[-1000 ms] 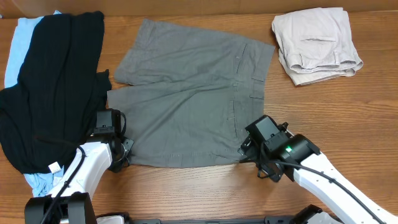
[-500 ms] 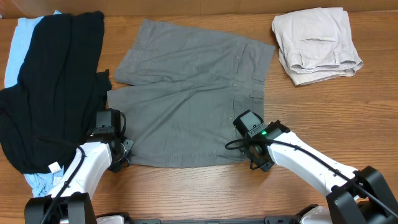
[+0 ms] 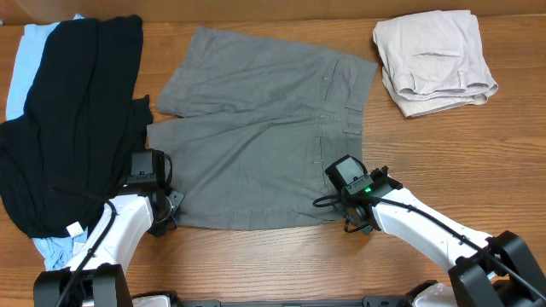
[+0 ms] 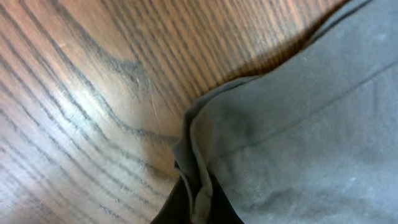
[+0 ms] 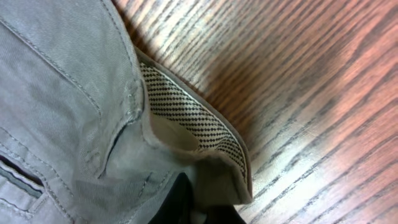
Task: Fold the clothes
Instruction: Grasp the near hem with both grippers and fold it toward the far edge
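The grey-olive shorts lie flat in the middle of the table, waistband to the right. My left gripper is at their near left corner. In the left wrist view the gripper is shut on the hem of the shorts, with cloth pinched between the dark fingers. My right gripper is at the near right corner. The right wrist view shows this gripper shut on the shorts' waistband corner, whose dotted lining is turned up.
A black garment sprawls over a light-blue one at the left. Folded beige shorts sit at the far right. Bare wooden table surrounds them.
My right gripper has moved down onto the waistband corner and closed on it. The left gripper has stayed shut on the hem, and the shorts have not shifted.
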